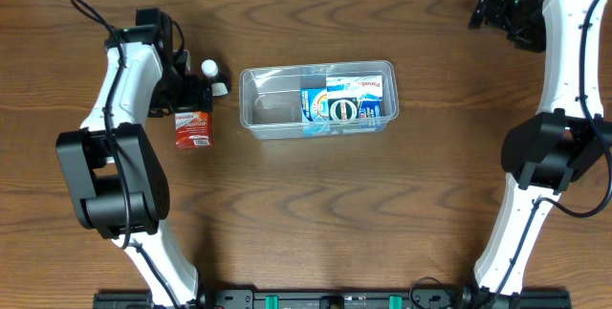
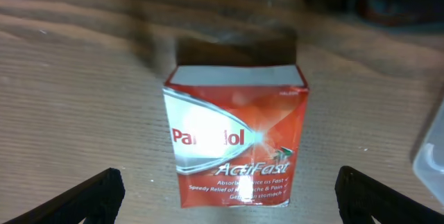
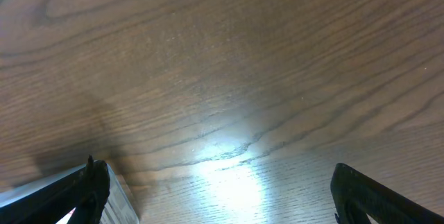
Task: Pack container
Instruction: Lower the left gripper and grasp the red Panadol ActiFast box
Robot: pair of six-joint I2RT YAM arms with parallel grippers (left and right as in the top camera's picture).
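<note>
Overhead: container [image 1: 271, 110] mid-table, blue packages [image 1: 346, 99] already inside; red carton [image 1: 192, 128] left of container, not yet packed; left gripper [image 1: 196, 94] released above carton; right gripper [image 1: 492, 8] released, far right of container.

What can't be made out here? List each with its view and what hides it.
- Overhead: the red box has its far edge covered by the left gripper.
- Overhead: print on the blue cartons in the container is too small to read.
- Left wrist: the container is blurred, cut by the right edge.
- Right wrist: a pale thing at lower left is cut by the edge.
</note>
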